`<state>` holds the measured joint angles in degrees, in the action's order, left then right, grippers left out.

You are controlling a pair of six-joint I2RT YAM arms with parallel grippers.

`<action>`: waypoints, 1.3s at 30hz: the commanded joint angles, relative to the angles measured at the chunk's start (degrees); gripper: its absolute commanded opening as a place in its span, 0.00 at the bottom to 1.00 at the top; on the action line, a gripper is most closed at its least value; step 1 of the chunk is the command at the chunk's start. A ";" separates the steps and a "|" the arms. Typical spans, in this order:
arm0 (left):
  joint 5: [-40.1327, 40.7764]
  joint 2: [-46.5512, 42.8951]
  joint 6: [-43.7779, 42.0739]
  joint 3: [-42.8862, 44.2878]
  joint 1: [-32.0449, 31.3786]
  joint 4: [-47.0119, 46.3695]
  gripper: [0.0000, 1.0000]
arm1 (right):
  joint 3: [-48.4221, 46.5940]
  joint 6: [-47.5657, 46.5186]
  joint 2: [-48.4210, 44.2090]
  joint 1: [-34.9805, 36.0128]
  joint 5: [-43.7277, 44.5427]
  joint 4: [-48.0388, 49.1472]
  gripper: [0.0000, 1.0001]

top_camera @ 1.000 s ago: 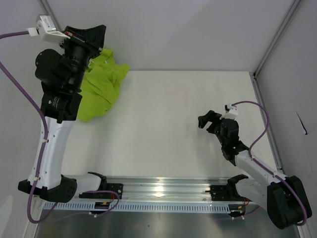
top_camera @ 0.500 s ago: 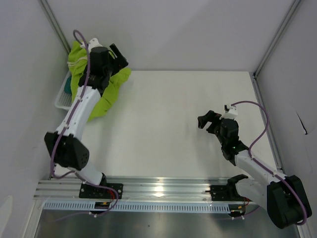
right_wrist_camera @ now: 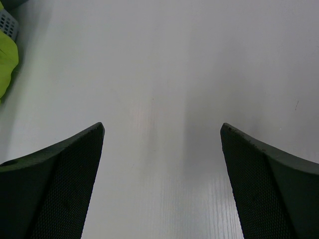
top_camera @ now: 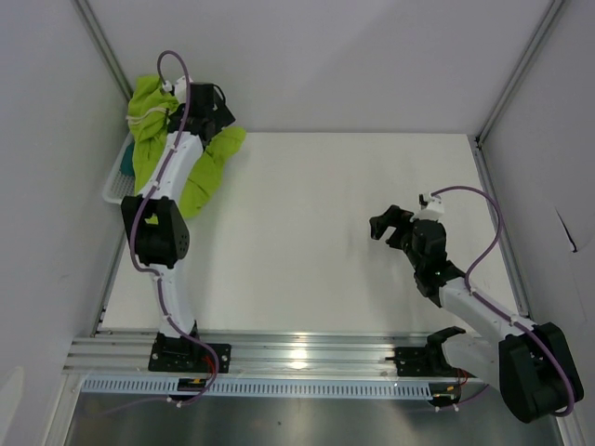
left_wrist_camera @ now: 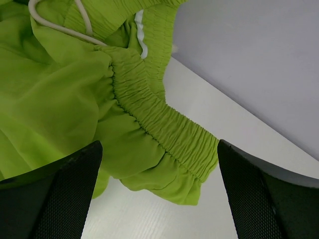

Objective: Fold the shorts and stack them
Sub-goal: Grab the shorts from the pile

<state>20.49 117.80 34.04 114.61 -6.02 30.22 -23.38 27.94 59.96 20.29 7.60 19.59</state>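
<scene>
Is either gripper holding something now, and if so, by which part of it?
Nothing is held. The left gripper is open over the elastic waistband of the lime green shorts, not pinching it; the right gripper is open over the table.

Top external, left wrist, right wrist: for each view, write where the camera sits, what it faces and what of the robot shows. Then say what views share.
Top external: above and behind the bases, looking down on the table; both arms, left hand at the lime green shorts, right hand over table.
Left wrist: on that wrist, facing the shorts' waistband; its open fingers show.
Right wrist: on that wrist, facing across the table, basket in its corner; open fingers show.
Shared: all three show the shorts.
</scene>
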 commanded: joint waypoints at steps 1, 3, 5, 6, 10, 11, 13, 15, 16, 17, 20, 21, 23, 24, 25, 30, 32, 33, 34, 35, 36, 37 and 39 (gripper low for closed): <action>2.10 1.82 -0.47 2.55 1.54 0.90 0.99 | -2.81 -1.31 0.85 0.27 -0.21 1.06 0.99; 1.40 3.92 0.32 3.16 2.41 1.42 0.99 | -2.90 -1.40 0.94 0.18 -0.21 1.06 0.99; 4.37 4.72 3.12 3.78 2.77 4.57 0.99 | -2.82 -1.49 1.03 0.27 -0.13 1.06 1.00; 5.08 4.37 3.66 3.35 3.03 4.50 0.99 | -2.90 -1.58 1.12 0.19 -0.21 1.06 1.00; 5.00 4.28 3.31 2.20 3.56 2.83 0.99 | -3.17 -1.49 1.56 0.27 -0.30 1.06 0.99; 4.91 4.28 3.22 2.11 3.91 2.83 0.99 | -3.25 -1.40 1.65 0.19 -0.39 0.97 1.00; 4.47 4.98 2.96 2.11 4.17 3.09 0.99 | -3.43 -1.40 1.91 0.18 -0.39 0.80 0.99; 3.77 5.68 3.13 2.02 4.88 3.70 0.96 | -3.52 -1.40 2.17 0.27 -0.39 0.71 1.00; 3.33 6.21 3.14 1.76 5.23 3.80 0.89 | -3.52 -1.40 2.00 0.19 -0.39 0.71 1.00; 2.11 6.39 3.14 1.41 5.75 3.88 0.85 | -3.43 -1.49 2.09 0.27 -0.48 0.71 1.00; 0.08 6.22 3.92 -0.95 7.50 3.80 0.63 | -3.43 -1.40 2.00 0.19 -0.39 0.62 1.00; -0.10 5.78 4.36 -1.66 7.78 3.45 0.56 | -3.52 -1.49 1.91 0.18 -0.39 0.62 1.00; -0.89 4.12 4.72 -3.42 8.83 1.43 0.31 | -3.43 -1.49 1.82 0.27 -0.48 0.71 0.99; -2.20 3.50 5.15 -6.04 9.18 0.55 0.21 | -3.34 -1.49 1.82 0.19 -0.56 0.62 0.99; -2.99 3.06 5.24 -6.76 9.79 -0.93 0.03 | -3.52 -1.49 1.82 0.27 -0.56 0.62 0.99; -5.72 -0.98 4.10 -11.15 9.89 -5.95 0.00 | -3.52 -1.49 2.00 0.19 -0.74 0.80 1.00; -6.43 -2.83 3.40 -13.53 9.71 -8.58 0.00 | -3.52 -1.31 2.09 0.19 -0.83 0.71 0.99; -6.34 -4.40 2.70 -13.88 9.71 -8.86 0.00 | -3.61 -1.31 2.09 0.18 -0.74 0.71 1.00; -5.47 -5.03 2.35 -13.62 9.45 -8.69 0.00 | -3.52 -1.40 2.00 0.18 -0.74 0.71 0.99; -5.11 -5.64 1.30 -13.27 9.36 -7.64 0.00 | -3.61 -1.49 2.09 0.18 -0.65 0.62 0.99; -4.85 -6.52 0.77 -12.57 9.27 -6.93 0.00 | -3.61 -1.49 1.91 0.18 -0.65 0.62 0.99; -4.59 -6.96 0.41 -12.39 9.27 -6.32 0.00 | -3.52 -1.49 1.91 0.27 -0.65 0.62 1.00; -4.23 -8.28 -0.82 -12.13 9.27 -5.17 0.00 | -3.52 -1.40 1.82 0.18 -0.74 0.62 1.00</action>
<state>15.86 115.15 36.25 101.01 3.53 25.41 -24.77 27.29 61.98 20.29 7.01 19.18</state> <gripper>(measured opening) 0.002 0.993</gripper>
